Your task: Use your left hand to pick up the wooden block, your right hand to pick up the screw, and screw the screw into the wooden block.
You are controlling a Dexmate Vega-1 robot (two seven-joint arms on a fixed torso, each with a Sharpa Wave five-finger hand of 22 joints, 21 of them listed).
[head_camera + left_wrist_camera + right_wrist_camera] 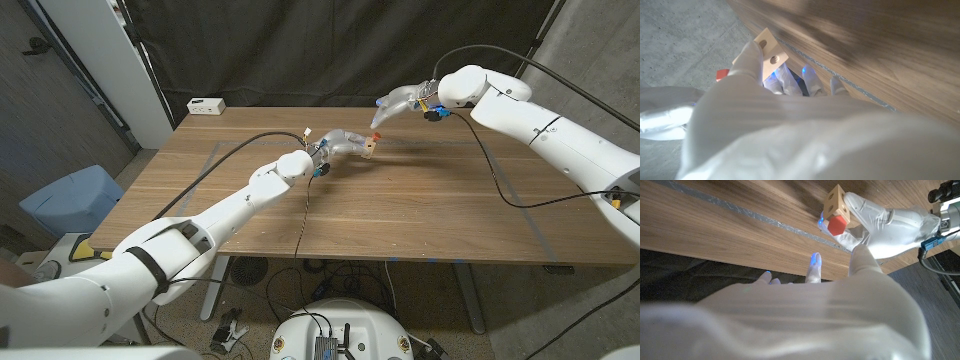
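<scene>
Left hand [343, 142] holds one wooden block [370, 146]; right hand [398, 104] pinches one red-headed screw [378, 136].

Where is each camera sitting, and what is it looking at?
Head view: on the robot's head, looking down at the wooden table; the left arm comes in from the bottom-left corner, the right arm from the right edge.
Left wrist view: on the left wrist, looking along the left hand at the wooden block.
Right wrist view: on the right wrist, looking past the right hand at the red screw.
All three show the block.
</scene>
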